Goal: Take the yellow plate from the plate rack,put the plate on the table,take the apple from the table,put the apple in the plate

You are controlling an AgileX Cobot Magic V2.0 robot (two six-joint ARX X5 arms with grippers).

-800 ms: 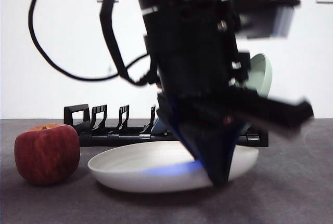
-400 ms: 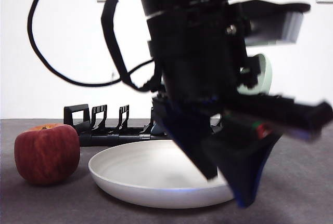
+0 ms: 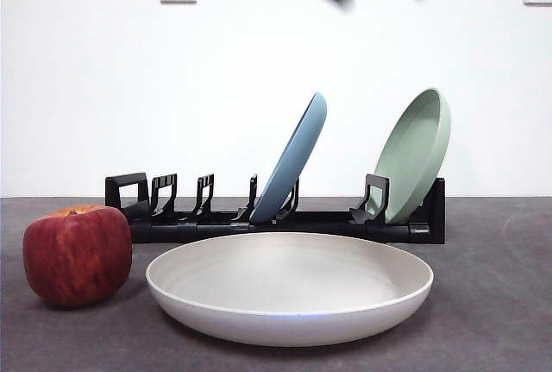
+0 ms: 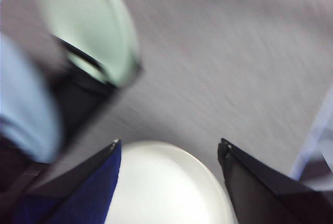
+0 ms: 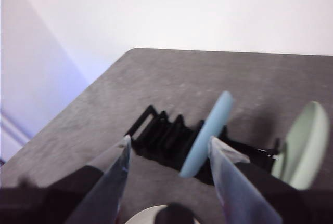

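Yellow plate lying flat on the table, released, in front of the plate rack.

The left gripper is hanging over the plate's rim, jaws spread and holding nothing; the right gripper is waiting high, jaws also parted and empty. The apple is sitting just beside the plate. A blue plate and a sage-green plate are leaning in the rack.
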